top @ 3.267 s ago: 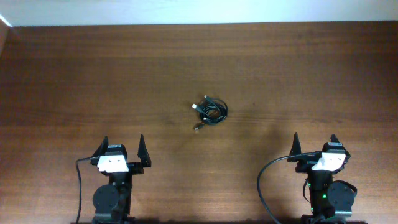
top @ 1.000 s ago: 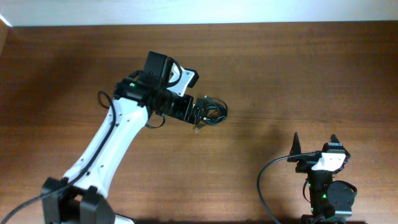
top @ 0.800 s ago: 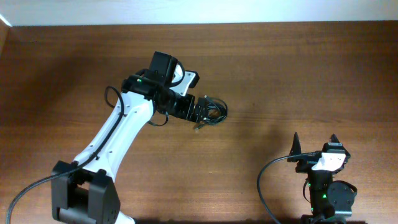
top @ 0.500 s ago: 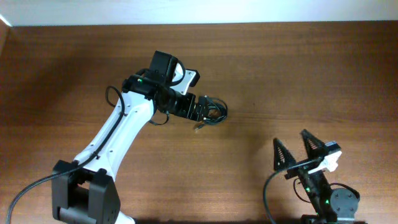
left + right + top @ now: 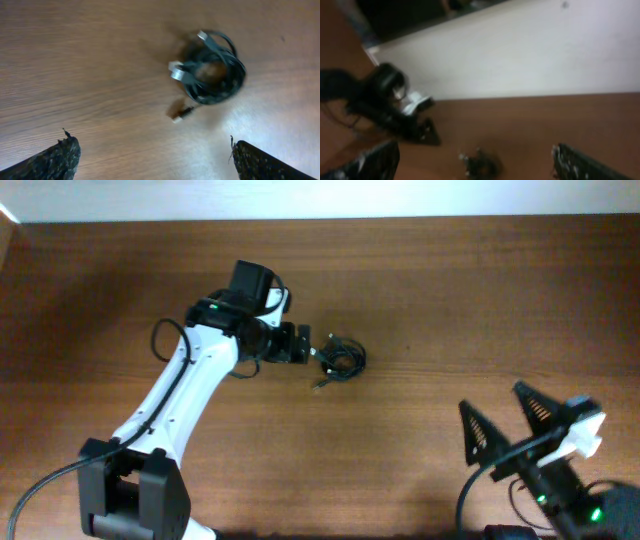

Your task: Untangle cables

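Observation:
The cables (image 5: 341,359) lie in one small black coiled bunch with silvery plug ends at mid-table, also seen in the left wrist view as cables (image 5: 211,75) and, blurred, in the right wrist view as cables (image 5: 481,163). My left gripper (image 5: 304,345) hovers just left of the bunch, open and empty; in its own view the left gripper (image 5: 149,145) has the bunch ahead and to the right, apart from both fingers. My right gripper (image 5: 511,426) is raised at the near right, open, with nothing in it, far from the bunch; right gripper (image 5: 476,148) faces the bunch.
The wooden table (image 5: 480,300) ends at a pale wall (image 5: 320,198) along the far edge. The white left arm (image 5: 185,400) stretches diagonally from the near left. In the right wrist view that left arm (image 5: 395,107) shows blurred.
The left gripper has drawn back a little to the left, off the bunch. The right arm has risen from its rest pose, jaws still wide.

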Robot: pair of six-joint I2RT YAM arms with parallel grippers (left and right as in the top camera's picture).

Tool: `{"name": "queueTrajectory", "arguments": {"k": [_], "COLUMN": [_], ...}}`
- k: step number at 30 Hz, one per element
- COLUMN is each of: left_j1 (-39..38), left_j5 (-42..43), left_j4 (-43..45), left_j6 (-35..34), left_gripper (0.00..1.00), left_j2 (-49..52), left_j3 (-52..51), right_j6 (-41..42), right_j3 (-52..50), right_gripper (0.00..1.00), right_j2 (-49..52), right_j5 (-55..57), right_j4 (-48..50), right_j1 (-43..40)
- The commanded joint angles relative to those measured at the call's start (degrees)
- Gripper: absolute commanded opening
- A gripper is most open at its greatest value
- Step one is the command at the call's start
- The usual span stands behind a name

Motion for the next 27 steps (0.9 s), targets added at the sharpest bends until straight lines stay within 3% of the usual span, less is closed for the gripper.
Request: {"name": "queueTrajectory", "arguments": {"k": [1,3,7,10,12,17,19,27], "left_j1": [4.4,5.9,7.4,7.3,7.3,7.4,7.4,7.4], "left_j5": [1.2,1.8,1.7,1.7,1.7,1.7,1.7,1.7], "left_j4": [0.6,1.1,1.2,1.2,1.2,1.2,1.2,1.2], "left_j6": [-2.3,-2.3,-2.3,-2.3,-2.3,-2.3,-2.3,-2.3], "left_gripper": [0.99,0.99,0.99,0.99,0.99,0.99,0.99,0.99], "left_j2": [0.1,0.1,0.1,0.1,0.1,0.1,0.1,0.1], "left_j3": [0.9,0.9,0.9,0.9,0.9,0.9,0.9,0.9], "right_j6": [-6.7,-6.5,5.1,6.9,7.1,8.5,14.0,18.5], "right_j3": [13.1,16.0,18.2,18.2,18.2,18.2,18.2,18.2], "right_gripper": [0.98,0.98,0.98,0.99,0.89,0.82,0.79,0.75], "right_j2": [16.1,22.9,37.9,48.6,55.2,69.2,73.3,80.4], "right_j5": [4.7,2.2,-20.3,-25.5,-26.4,-24.2,-15.0,-6.6], "right_j4": [-12.3,-14.2,-12.5,-8.8,-7.1,0.0,1.5,7.3], "right_j1": [0.3,0.3,0.3,1.8,4.7,13.0,14.6,19.5]}}
